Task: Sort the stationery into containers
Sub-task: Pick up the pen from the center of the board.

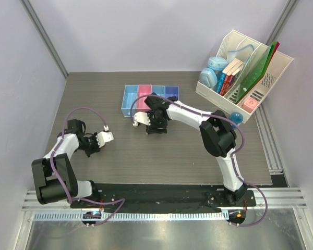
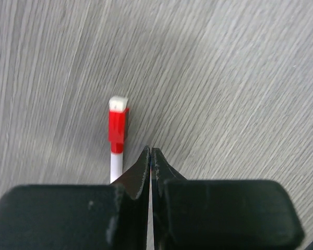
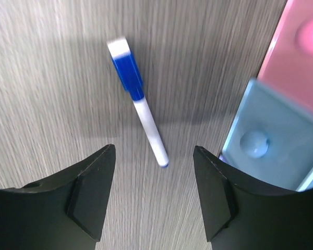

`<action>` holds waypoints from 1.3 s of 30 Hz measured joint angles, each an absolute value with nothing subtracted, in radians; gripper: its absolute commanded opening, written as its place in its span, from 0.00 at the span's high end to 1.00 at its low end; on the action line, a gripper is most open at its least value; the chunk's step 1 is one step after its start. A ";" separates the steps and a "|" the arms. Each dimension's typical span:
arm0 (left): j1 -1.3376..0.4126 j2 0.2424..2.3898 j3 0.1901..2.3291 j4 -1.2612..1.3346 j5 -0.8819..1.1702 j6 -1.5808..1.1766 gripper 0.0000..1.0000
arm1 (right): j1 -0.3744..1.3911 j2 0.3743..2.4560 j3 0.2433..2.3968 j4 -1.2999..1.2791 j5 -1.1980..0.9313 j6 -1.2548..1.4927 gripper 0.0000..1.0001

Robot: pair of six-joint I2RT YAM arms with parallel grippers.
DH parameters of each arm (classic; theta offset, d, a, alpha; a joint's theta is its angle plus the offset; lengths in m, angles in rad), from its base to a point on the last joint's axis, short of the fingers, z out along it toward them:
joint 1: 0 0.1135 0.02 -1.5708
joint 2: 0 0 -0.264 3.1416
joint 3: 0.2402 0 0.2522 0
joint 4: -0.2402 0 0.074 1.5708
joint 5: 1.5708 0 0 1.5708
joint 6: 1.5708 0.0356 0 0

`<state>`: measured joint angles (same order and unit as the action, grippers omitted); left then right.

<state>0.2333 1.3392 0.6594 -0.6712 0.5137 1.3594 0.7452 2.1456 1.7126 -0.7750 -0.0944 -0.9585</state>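
Presently, the left gripper stands over the left half of the dark grey wood-grain tabletop, roughly midway between its near and far edges. Its black jaws are pressed together at the tips, with nothing caught between them. A thin white marker with a red cap lies flat on the tabletop just beside the left finger, on its outer side, with the cap pointing away from the wrist. The shaft runs under the finger's body and out of sight. Whether the finger touches the marker cannot be told.

The right gripper hangs near the middle of the tabletop, toward the far edge. Its jaws are spread wide and hold nothing. A thin white marker with a blue cap lies flat on the surface, its white end reaching into the gap between the fingers and touching neither.

Just beyond this gripper, on its far side, sits the middle of the row of four joined translucent rectangular trays. They run light blue, pink, light blue and purple from left to right, close to the middle of the far edge.

A white slanted file rack with books and green folders occupies the far right corner. A round blue item lies against its near side, by the right edge.
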 measured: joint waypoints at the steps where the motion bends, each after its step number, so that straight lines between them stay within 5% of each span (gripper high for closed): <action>1: 0.242 1.339 0.660 -0.670 0.513 1.343 1.00 | 0.750 2.146 1.713 -0.768 -0.098 -0.958 0.34; 10: 0.380 1.328 0.711 -0.657 0.550 1.214 0.96 | 0.773 2.188 1.718 -0.730 -0.141 -0.947 0.35; 13: 0.396 1.327 0.719 -0.662 0.570 1.213 0.59 | 0.776 2.196 1.729 -0.719 -0.148 -0.943 0.35; 14: 0.397 1.327 0.719 -0.667 0.577 1.222 0.37 | 0.776 2.196 1.730 -0.718 -0.149 -0.943 0.35; 15: 0.398 1.327 0.719 -0.677 0.585 1.230 0.34 | 0.776 2.198 1.730 -0.715 -0.153 -0.941 0.36; 28: 0.398 1.367 0.791 -0.830 0.614 1.420 0.29 | 0.780 2.200 1.732 -0.715 -0.152 -0.939 0.37; 39: 0.330 1.672 0.982 -0.846 0.532 1.505 0.31 | 0.784 2.200 1.732 -0.709 -0.151 -0.928 0.38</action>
